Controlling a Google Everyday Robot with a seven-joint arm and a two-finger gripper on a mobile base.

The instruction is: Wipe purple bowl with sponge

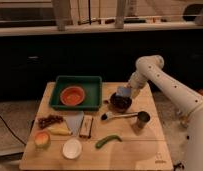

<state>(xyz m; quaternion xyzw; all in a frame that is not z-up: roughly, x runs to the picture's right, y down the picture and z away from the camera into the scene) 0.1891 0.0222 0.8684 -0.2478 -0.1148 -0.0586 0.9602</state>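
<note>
Closest on the tabletop (145, 150) sat a white bowl (72, 148), with a green pod (108, 141) to its right and a cut fruit (42, 139) to its left. A bit farther back lay a yellow piece (59, 131), some grapes (50, 120), a pale blue triangle (75, 121) and a brown bar (86, 126), all close together. To the right of them lay a spoon (117, 116), and its handle reached a metal cup (142, 120).

Farther back stood a green tray (93, 85) with an orange bowl (72, 95) inside it. Just to the right of the tray sat the purple bowl (120, 103), on the tabletop and not in the tray.

My arm (165, 82) came in from the right and bent down over that bowl. My tool (126, 93) was right over the purple bowl's far rim. It was closed on the sponge (123, 92), and the sponge was at the top of the bowl. I could not tell if the sponge touched the bowl.
</note>
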